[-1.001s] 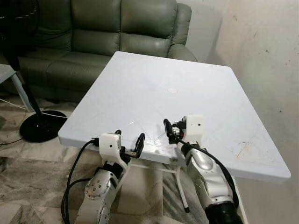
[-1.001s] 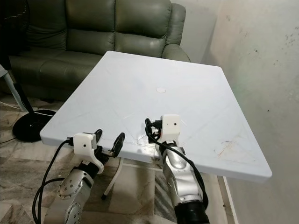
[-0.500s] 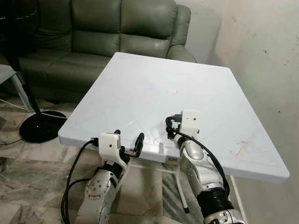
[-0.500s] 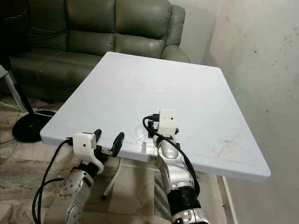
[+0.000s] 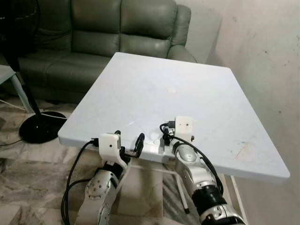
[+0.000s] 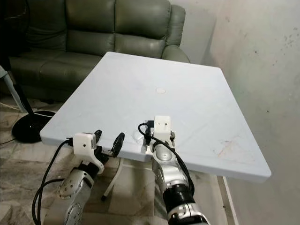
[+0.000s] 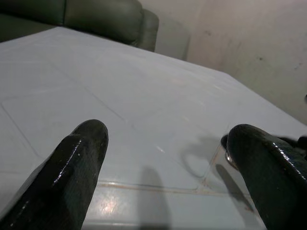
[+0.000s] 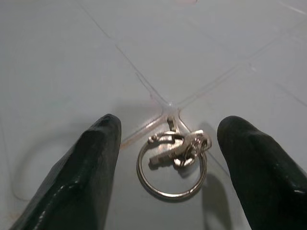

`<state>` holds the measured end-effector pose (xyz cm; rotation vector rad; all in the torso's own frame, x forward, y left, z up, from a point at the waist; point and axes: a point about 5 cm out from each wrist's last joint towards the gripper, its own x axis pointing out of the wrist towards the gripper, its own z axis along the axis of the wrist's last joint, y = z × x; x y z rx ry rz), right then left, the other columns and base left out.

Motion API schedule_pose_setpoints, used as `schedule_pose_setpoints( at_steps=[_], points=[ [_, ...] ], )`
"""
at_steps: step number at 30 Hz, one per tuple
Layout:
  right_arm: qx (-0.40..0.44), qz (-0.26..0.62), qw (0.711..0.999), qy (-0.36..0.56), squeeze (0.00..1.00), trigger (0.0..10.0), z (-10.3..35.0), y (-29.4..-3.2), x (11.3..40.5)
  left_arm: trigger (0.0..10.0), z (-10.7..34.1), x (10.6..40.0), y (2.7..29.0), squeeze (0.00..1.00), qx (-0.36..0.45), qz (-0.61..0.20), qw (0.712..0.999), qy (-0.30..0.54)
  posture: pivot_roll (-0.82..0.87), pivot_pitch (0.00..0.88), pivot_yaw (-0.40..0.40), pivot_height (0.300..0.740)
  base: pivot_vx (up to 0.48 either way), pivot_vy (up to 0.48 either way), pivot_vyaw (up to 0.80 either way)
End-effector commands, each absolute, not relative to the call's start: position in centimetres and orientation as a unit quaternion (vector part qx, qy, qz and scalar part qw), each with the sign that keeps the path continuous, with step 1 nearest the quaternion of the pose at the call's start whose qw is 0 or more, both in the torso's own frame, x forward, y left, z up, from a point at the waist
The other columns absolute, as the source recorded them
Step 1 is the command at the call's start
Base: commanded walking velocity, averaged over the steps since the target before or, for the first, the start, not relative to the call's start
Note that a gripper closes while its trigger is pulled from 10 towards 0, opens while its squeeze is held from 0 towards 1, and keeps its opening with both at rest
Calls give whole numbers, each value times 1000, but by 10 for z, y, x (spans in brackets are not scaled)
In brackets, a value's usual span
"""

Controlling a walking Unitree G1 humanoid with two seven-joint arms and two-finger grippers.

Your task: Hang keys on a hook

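**Keys sitting right between the right gripper's fingers, just not grabbed yet**

So the keys [image 8: 173, 160] are lying flat on the white surface [image 5: 197, 89], near its front edge. In the right wrist view they sit in the lower middle of the frame: a round silver ring lying flat with a small bunch of metal bits piled across its top half, where a couple of faint lines in the surface cross. No real long axis to speak of, since the ring is basically a circle, though the little bunch lies roughly crosswise, from one finger toward the other.

The right gripper [image 8: 168, 187] is spread wide with nothing in it, one black finger on each side of the ring, and the keys are dead centre in the gap. Neither finger touches them. In the left eye view that gripper [image 5: 165, 137] is in the lower middle, wrist bent down over the front edge.

The left gripper [image 5: 129, 144] is just left of it at the edge, also spread and holding nothing, pointing across the surface. It's near, but the right one is clearly the closer arm.

My guess: it only has to drop a bit and close. A flat ring could be slippery to pinch. I can't spot a hook anywhere.
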<state>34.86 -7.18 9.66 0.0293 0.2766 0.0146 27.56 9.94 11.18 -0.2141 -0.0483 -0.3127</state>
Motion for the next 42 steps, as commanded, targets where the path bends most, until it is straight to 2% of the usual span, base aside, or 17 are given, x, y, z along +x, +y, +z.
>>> schedule_pose_setpoints(
  at_steps=[1, 4, 6, 9, 10, 11, 14, 15, 20, 23, 24, 26, 27, 32, 36, 37, 42],
  points=[
    [28, -2, 991, 132, 0, 10000, 103, -71, 354, 10000, 115, 275, 93, 0, -117, -157, 980, -27, 48, 48, -114, 740, 0, 0, 0],
    [32, -6, 990, 136, 0, 9725, 102, -71, 354, 10000, 116, 275, 93, 0, -118, -157, 980, -27, 49, 49, -114, 740, 0, 0, 0],
    [32, -10, 990, 136, 0, 7529, 102, -72, 356, 10000, 116, 275, 94, 0, -119, -156, 980, -27, 49, 50, -115, 740, 0, 0, 0],
    [34, -11, 990, 138, 0, 8118, 102, -72, 357, 10000, 116, 276, 94, 0, -121, -154, 980, -26, 47, 50, -115, 740, 0, 0, 0],
    [38, -12, 990, 138, 0, 5765, 102, -72, 357, 10000, 116, 276, 94, 0, -121, -154, 980, -26, 47, 50, -115, 740, 0, 0, 0],
    [41, -14, 990, 138, 0, 4784, 102, -72, 357, 10000, 116, 276, 94, 0, -121, -154, 980, -26, 47, 50, -115, 740, 0, 0, 0],
    [40, -14, 989, 144, 0, 5647, 101, -72, 358, 10000, 116, 276, 94, 0, -122, -153, 980, -26, 47, 50, -115, 740, 0, 0, 0],
    [39, -14, 989, 142, 0, 4353, 101, -72, 358, 10000, 117, 276, 94, 0, -122, -153, 980, -27, 47, 50, -115, 740, 0, 0, 0],
    [36, -14, 989, 145, 0, 5059, 98, -71, 358, 10000, 117, 276, 94, 0, -124, -150, 981, -26, 47, 49, -116, 740, 0, 0, 0],
    [31, -13, 989, 146, 0, 8039, 97, -71, 357, 10000, 117, 277, 94, 0, -124, -149, 981, -26, 47, 49, -116, 740, 0, 0, 0],
    [30, -12, 989, 146, 0, 6745, 97, -71, 357, 10000, 117, 276, 94, 0, -125, -149, 981, -26, 47, 49, -116, 740, 0, 0, 0],
    [29, -12, 989, 146, 0, 6745, 96, -71, 357, 10000, 117, 276, 94, 0, -125, -148, 981, -26, 47, 49, -116, 740, 0, 0, 0],
    [29, -12, 989, 147, 0, 8039, 96, -71, 357, 10000, 117, 276, 94, 0, -125, -148, 981, -26, 49, 49, -118, 740, 0, 0, 0],
    [27, -16, 988, 153, 0, 8902, 93, -72, 356, 10000, 117, 276, 94, 0, -127, -145, 981, -25, 51, 49, -120, 740, 0, 0, 0],
    [29, -15, 988, 154, 0, 7569, 93, -72, 356, 10000, 117, 276, 94, 0, -128, -145, 981, -25, 51, 49, -120, 740, 0, 0, 0],
    [31, -15, 988, 151, 0, 1255, 93, -71, 356, 10000, 117, 276, 94, 0, -128, -144, 981, -25, 51, 49, -120, 740, 0, 0, 0],
    [31, -17, 988, 148, 0, 0, 94, -71, 357, 10000, 117, 277, 93, 0, -129, -143, 981, -26, 52, 45, -124, 740, 0, 0, 0]
  ],
)
